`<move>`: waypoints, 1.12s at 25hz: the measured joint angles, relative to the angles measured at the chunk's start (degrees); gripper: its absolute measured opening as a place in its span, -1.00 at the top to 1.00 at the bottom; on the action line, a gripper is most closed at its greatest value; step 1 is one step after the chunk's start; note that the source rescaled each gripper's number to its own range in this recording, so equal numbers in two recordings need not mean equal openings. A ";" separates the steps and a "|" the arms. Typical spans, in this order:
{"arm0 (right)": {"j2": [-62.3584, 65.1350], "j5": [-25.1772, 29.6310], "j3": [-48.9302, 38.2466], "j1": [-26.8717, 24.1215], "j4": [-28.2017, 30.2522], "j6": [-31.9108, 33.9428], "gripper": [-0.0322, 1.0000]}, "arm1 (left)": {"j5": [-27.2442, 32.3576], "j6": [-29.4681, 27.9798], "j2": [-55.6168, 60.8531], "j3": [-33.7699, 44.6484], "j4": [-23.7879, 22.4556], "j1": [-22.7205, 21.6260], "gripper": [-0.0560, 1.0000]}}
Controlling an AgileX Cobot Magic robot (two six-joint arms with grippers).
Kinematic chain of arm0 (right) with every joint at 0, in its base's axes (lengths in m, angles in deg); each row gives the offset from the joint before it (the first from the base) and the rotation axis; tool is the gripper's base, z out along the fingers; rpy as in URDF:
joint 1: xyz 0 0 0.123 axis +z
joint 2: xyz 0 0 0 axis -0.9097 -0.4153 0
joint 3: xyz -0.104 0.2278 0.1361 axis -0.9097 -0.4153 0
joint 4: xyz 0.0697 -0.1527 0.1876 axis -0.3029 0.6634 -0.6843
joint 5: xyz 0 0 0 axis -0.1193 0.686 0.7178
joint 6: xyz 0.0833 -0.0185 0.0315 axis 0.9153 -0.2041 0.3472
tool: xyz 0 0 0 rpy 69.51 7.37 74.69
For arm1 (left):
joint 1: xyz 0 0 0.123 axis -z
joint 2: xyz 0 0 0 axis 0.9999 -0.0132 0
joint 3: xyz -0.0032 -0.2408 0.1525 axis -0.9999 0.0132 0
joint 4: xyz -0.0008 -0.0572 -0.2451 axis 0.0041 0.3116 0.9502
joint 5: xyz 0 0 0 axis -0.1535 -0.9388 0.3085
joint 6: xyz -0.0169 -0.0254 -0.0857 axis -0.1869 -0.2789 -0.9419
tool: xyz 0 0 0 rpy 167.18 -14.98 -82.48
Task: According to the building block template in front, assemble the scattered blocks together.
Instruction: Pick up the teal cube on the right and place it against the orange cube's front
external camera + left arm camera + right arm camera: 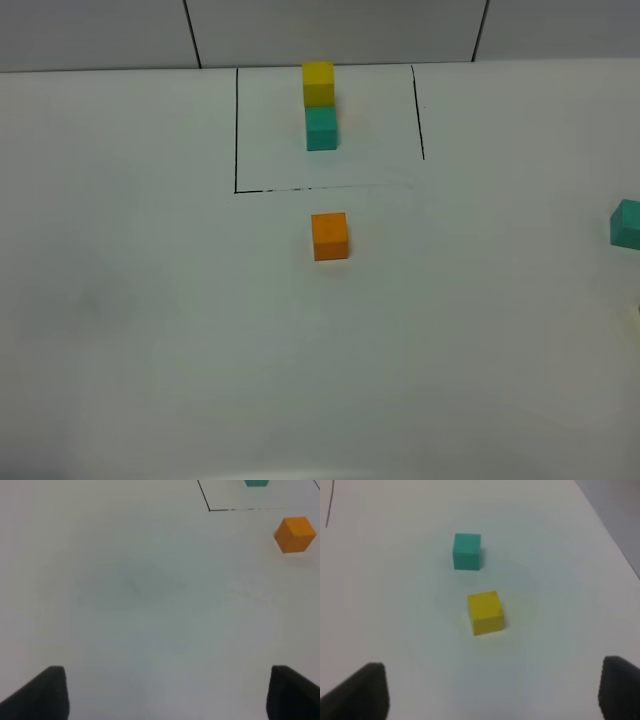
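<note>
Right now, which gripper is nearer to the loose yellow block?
Right. The loose yellow block lies just ahead of the right gripper. The left gripper sits farther off: its camera shows the orange block, no yellow one.

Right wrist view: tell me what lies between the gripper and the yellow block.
Nothing: only bare white table separates the open right gripper from the yellow block, seen in the right wrist view.

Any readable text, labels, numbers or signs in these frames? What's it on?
None readable in any view. The building block template, orange cube, teal cube and yellow cube have plain faces. The only mark on the table is a black outline around the template, not text.
</note>
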 joint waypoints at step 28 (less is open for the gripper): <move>0.00 0.00 0.00 0.00 -0.02 0.00 -0.56 | 0.00 0.00 -0.19 0.04 -0.01 -3.31 -0.55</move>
